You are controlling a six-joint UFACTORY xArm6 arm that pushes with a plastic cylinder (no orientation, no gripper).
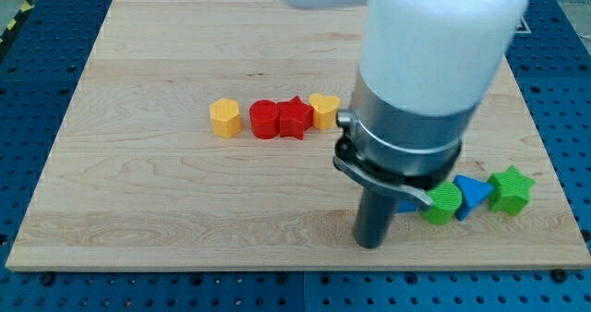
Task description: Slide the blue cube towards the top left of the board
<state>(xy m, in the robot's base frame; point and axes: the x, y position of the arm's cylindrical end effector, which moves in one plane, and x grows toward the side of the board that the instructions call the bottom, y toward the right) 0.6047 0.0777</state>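
Presently, item: small blue plastic cube [406,204], mostly hidden behind the dark rod, touching the green round plastic block [443,202] on its view-right. Light, rigid, slides easily. My tip [370,244], fingerless, stands just beside; push its lower-right face.

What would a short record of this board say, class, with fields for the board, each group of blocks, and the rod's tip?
Board: wooden board
Middle row, view's left to right: yellow block, red cylinder, red star, yellow heart
Lower right group: green block, blue triangle, green star
Blue block: mostly hidden behind the rod, shape unclear
My tip: on the board near the view's bottom, just left of the blue block and green block
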